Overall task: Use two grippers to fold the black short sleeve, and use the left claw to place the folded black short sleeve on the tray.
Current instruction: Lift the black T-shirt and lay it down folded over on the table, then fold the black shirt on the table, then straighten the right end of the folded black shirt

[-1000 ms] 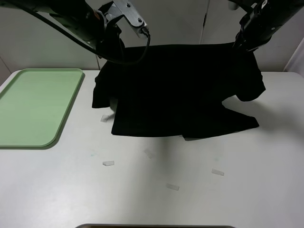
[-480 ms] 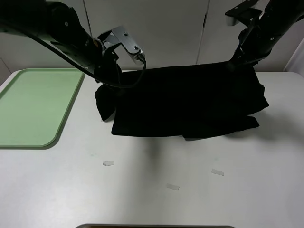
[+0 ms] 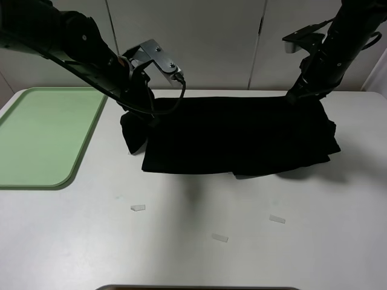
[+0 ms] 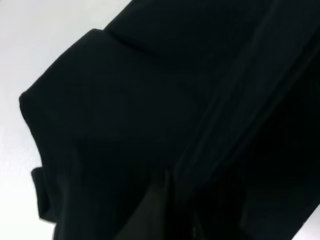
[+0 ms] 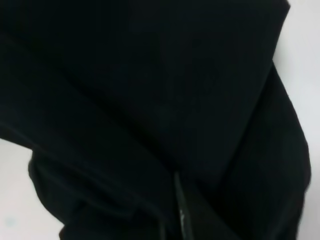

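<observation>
Shirt (image 3: 236, 136) lies folded on the desk (image 3: 199, 241), centre-right, with its left sleeve bunched. Left gripper (image 3: 145, 113) sits at its far left corner, right gripper (image 3: 293, 96) at its far right corner. Black on black: both grip the shirt. Tray (image 3: 42, 133) lies at the desk's left edge, apart from the shirt.

The black short sleeve (image 3: 236, 136) sprawls across the far middle of the desk (image 3: 193, 260). Its far corners are blocked by the left gripper (image 3: 144, 113) and right gripper (image 3: 294, 96), whose arms slant in above. On the near side of the black short sleeve the desk lies open apart from three flat tape scraps (image 3: 138, 208). To its left a narrow bare strip separates it from the pale green tray (image 3: 42, 136); to its right, open desk runs on.
</observation>
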Tool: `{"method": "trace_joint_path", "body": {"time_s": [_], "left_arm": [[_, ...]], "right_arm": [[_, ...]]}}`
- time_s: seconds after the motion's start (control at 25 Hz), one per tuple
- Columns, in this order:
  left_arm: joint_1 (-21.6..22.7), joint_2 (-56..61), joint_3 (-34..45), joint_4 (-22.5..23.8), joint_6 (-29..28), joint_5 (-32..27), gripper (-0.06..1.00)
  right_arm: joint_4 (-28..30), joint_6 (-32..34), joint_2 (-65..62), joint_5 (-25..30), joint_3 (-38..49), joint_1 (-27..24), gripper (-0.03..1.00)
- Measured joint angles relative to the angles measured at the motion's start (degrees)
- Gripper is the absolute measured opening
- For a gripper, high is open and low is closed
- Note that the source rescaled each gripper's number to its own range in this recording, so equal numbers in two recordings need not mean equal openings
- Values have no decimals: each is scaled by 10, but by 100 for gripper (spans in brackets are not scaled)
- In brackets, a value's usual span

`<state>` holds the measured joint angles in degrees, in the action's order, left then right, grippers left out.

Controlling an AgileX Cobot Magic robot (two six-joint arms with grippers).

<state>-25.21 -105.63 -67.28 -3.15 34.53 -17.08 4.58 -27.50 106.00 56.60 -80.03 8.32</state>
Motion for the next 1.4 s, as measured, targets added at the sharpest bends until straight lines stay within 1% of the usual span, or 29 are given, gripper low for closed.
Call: {"method": "trace_joint_path", "body": {"time_s": [0.04, 0.08, 0.12, 0.16, 0.2, 0.24, 0.28, 0.36, 0.44, 0.64, 0.72, 0.84, 1.0, 1.12, 1.24, 1.4], "left_arm": [[7, 1, 4, 15, 0, -12, 19], [15, 1, 6, 24, 0, -19, 31], [19, 0, 7, 32, -1, -22, 49], [19, 0, 8, 32, -1, -20, 68], [19, 0, 8, 32, -1, -16, 80], [18, 0, 8, 32, -1, -11, 88], [18, 0, 8, 32, -1, -7, 92], [18, 0, 8, 32, -1, -3, 97], [18, 0, 8, 35, -1, 5, 99], [18, 0, 8, 35, -1, 8, 100], [18, 2, 8, 32, -1, 0, 100], [18, 18, -3, 35, -15, -39, 100], [18, 61, -34, 35, -83, -105, 100], [18, 104, -42, 35, -129, -150, 100], [18, 150, -43, 35, -156, -190, 100], [18, 210, -43, 35, -182, -240, 100]], "right_arm": [[29, 9, 0, 11, 0, -8, 18], [55, 23, 0, 17, 0, -16, 34], [72, 41, 0, 20, 0, -22, 57], [82, 66, 0, 21, 0, -22, 75], [90, 88, 0, 21, 0, -22, 85], [99, 102, 0, 20, 0, -22, 91], [106, 115, 0, 20, 0, -22, 94], [113, 127, 0, 20, 0, -22, 98], [115, 129, 0, 20, 0, -22, 99], [115, 130, -3, 19, 0, -22, 100], [108, 130, -14, 19, 0, -22, 100], [83, 131, -43, 18, 0, -22, 100], [32, 131, -90, 20, 0, -22, 100], [-1, 131, -120, 29, 0, -22, 100], [-25, 133, -144, 59, 0, -22, 100], [-36, 153, -158, 105, 0, -22, 100]]}}
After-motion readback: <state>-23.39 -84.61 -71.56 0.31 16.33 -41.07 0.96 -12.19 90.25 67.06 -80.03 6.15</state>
